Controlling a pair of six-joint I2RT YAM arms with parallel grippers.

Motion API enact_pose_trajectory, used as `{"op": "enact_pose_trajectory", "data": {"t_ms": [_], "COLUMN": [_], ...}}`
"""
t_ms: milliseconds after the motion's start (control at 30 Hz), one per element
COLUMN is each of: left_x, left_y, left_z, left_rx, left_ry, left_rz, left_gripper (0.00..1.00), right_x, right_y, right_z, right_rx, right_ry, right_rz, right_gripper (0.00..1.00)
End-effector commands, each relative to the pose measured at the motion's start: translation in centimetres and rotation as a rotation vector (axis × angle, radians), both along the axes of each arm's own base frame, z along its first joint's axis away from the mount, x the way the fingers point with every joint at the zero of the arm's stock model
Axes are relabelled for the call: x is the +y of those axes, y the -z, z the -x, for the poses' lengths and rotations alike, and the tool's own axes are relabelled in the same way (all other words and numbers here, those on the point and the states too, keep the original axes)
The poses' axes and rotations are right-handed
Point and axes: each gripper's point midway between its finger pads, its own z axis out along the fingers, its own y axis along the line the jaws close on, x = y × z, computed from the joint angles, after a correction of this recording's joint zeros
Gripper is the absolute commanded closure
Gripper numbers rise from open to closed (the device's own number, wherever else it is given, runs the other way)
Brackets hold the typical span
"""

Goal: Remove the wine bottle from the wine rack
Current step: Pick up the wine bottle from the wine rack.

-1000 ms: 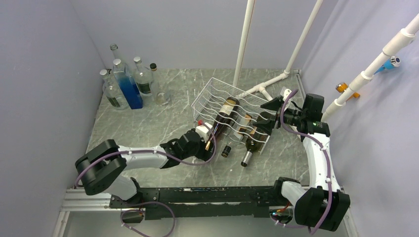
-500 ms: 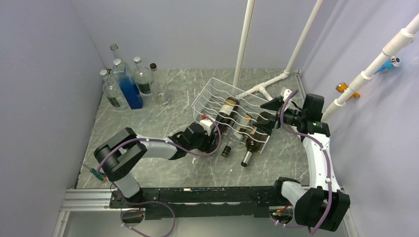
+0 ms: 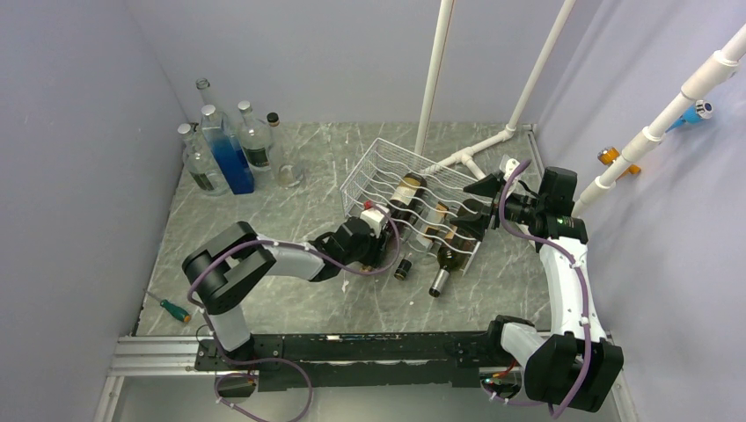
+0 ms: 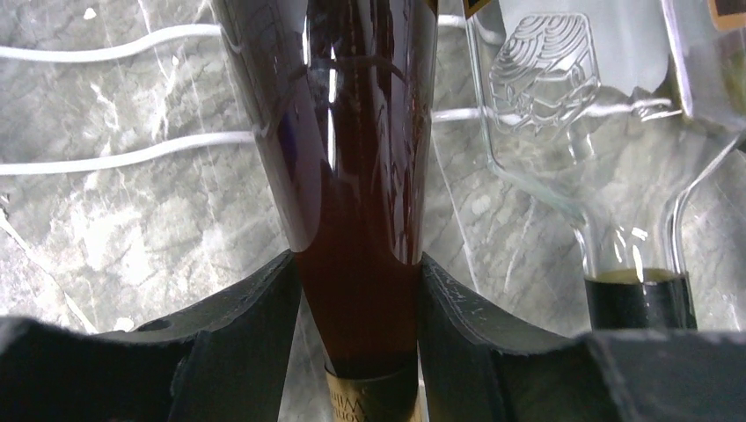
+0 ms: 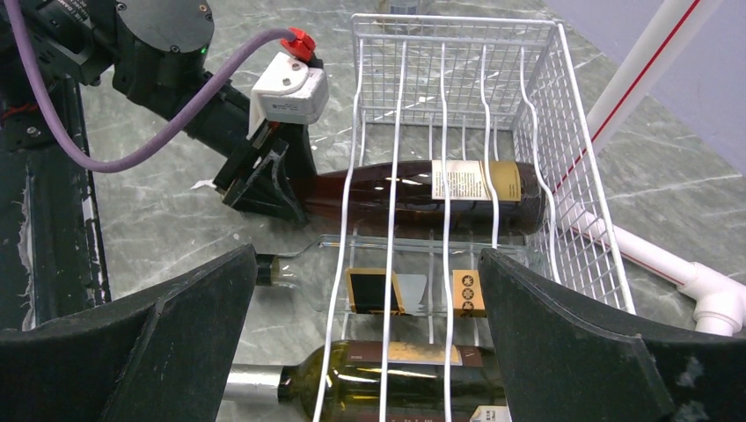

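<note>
From above, the left hand (image 3: pixel 381 236) had moved up and right since a second earlier, when it sat off the lower-left corner of the wine rack (image 3: pixel 374 171). It now reached the neck of the wine bottle (image 3: pixel 405 194), which lay in the rack's leftmost filled cradle with its neck pointing toward the lower left. The left elbow had swung up and right as well, uncovering a screwdriver (image 3: pixel 173 308) at the lower left of the tabletop (image 3: pixel 264 211). The right hand (image 3: pixel 476 209), the rack and its bottles had not shifted. Bare tabletop stretched left of and below the rack, a cluster of glass bottles (image 3: pixel 224 149) stood well apart at the upper left, and white pipes (image 3: pixel 466 158) ran close behind the rack. In the left wrist view, the two dark fingers (image 4: pixel 264 316) of the left hand (image 4: pixel 359 299) stood part open on both sides of the brown wine bottle (image 4: pixel 361 158) where it narrowed to the neck. A clear bottle (image 4: pixel 572 132) lay just beside it on the right, and rack wires (image 4: pixel 106 156) crossed the marbled tabletop (image 4: pixel 114 229) on the left. In the right wrist view, the right hand (image 5: pixel 369 299) stood spread wide and empty over the rack's near side. The wine bottle (image 5: pixel 413 189) lay across mid-frame under the wires of the wine rack (image 5: pixel 537 97), its neck past the rack's left edge inside the left hand (image 5: pixel 286 189). The clear bottle (image 5: pixel 387 290) and a green bottle (image 5: pixel 396 378) filled the cradles below it, the cradles above were free, and a pipe (image 5: pixel 651 61) hugged the rack's right wall.
</note>
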Motion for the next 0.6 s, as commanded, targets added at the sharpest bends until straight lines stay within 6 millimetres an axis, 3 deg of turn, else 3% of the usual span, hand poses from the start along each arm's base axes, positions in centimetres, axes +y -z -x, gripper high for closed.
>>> {"op": "enact_pose_trajectory", "data": {"t_ms": [0, 233, 333, 567], "left_x": [-0.7, -0.4, 0.0, 0.3], "left_y": [0.3, 1.2, 1.3, -1.0], "left_z": [-0.9, -0.8, -0.7, 0.0], "left_rx": [-0.027, -0.037, -0.048, -0.080], "left_ry": [-0.008, -0.028, -0.044, -0.034], "left_rz": [-0.027, -0.070, -0.079, -0.059], "left_gripper": [0.45, 0.46, 0.50, 0.96], "right_x": [0.2, 0.2, 0.2, 0.2], "right_y": [-0.8, -0.9, -0.9, -0.8], "right_z": [0.2, 0.2, 0.2, 0.2], "right_rx": [-0.046, -0.048, -0.050, -0.050], "right_ry": [-0.026, -0.026, -0.027, -0.026], "right_rz": [-0.005, -0.003, -0.002, 0.001], "right_gripper": [0.00, 0.00, 0.00, 0.00]}}
